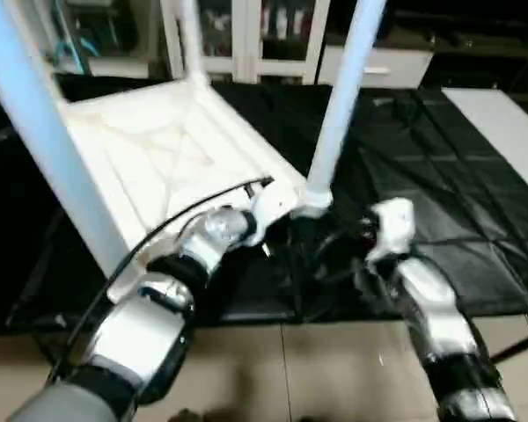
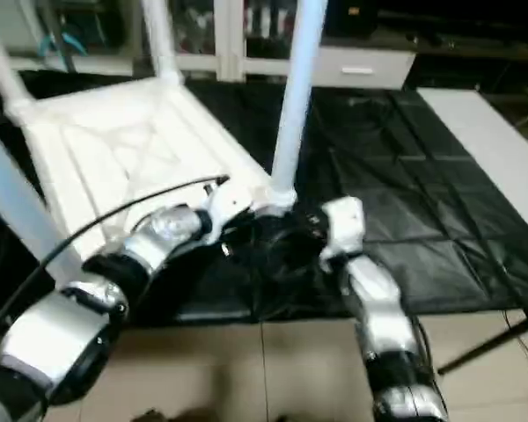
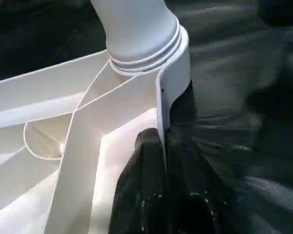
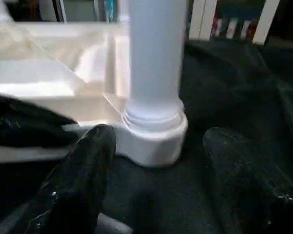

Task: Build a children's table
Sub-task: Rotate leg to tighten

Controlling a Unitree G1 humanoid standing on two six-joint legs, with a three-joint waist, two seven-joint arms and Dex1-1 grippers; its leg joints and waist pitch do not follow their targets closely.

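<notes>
Two grippers at the tabletop's (image 1: 158, 149) near corner: my left gripper (image 3: 163, 161) pinches its rim, my right gripper (image 4: 156, 170) gapes beside the leg (image 4: 154, 63).

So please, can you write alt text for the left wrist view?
The left gripper is shut on the rim of the upturned white tabletop, beside a corner socket with a white leg screwed in. Black sheeting lies underneath.

No legible text, label, brand, number or sign anywhere in these views; nothing readable on any surface.
</notes>
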